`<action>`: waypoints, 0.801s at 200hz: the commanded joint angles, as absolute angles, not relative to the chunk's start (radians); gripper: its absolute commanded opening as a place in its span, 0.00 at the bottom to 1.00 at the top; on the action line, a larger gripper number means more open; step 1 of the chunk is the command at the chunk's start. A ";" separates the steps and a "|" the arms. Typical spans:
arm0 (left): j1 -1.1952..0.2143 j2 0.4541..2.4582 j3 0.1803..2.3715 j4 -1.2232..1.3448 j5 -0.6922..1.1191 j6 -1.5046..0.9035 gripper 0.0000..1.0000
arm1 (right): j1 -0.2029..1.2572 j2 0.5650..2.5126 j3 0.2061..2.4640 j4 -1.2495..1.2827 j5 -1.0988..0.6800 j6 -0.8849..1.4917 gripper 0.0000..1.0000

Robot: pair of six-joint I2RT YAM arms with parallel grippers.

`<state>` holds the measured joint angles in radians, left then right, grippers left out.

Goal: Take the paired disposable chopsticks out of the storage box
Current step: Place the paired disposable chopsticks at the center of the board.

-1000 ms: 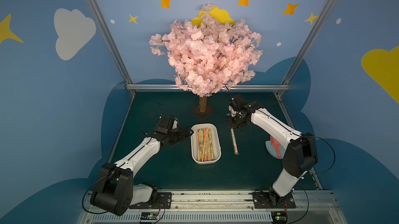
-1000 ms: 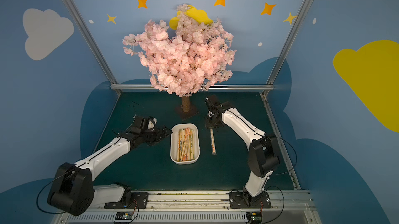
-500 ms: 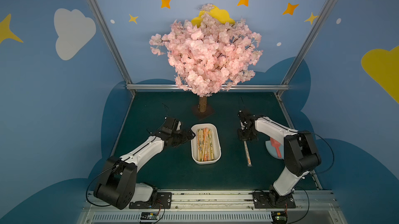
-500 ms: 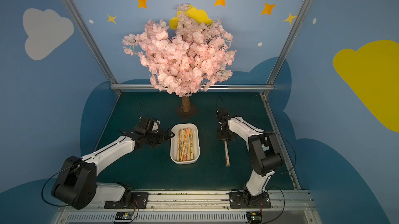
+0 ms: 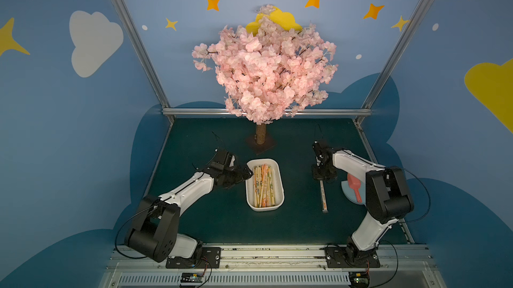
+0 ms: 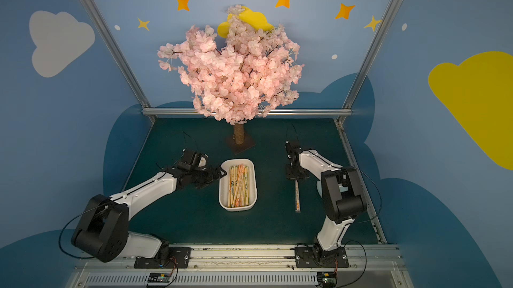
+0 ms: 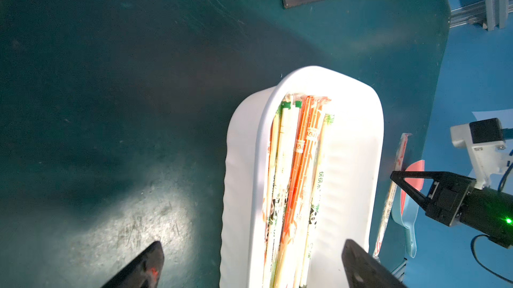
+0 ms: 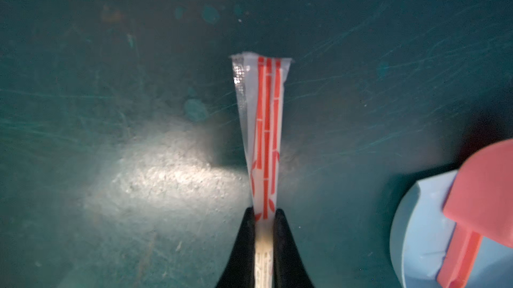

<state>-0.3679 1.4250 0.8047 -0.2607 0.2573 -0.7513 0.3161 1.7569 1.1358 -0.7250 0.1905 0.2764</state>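
Dim, edge-bowed top views; wrist-light pools on mat (image 8: 166, 181); blown-out storage box (image 7: 241, 178); blurry close-ups.

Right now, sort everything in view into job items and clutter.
Job: storage box; chopstick pairs inside it; orange-printed chopstick pair clamped in right end effector; open left end effector at the box.
Clutter: cherry-blossom tree; light-blue scoop; pink scoop lying on it.

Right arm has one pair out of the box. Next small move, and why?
Probably open the right jaws and let go. They're shut on one sleeved pair that already sits clear of the storage box, down near the mat beside it; the left jaws stand open at the box's end.
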 commanded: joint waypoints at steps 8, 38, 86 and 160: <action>-0.373 1.426 0.805 -0.258 0.255 -0.751 1.00 | 0.310 1.790 1.185 -0.724 0.186 0.288 0.11; -0.373 1.441 0.807 -0.255 0.265 -0.751 1.00 | 0.309 1.803 1.187 -0.727 0.190 0.302 0.28; -0.374 1.437 0.812 -0.257 0.258 -0.733 1.00 | 0.316 1.734 1.162 -0.748 0.149 0.335 0.39; -0.362 1.432 0.797 -0.267 0.198 -0.726 1.00 | 0.445 1.573 1.229 -0.811 -0.023 0.429 0.37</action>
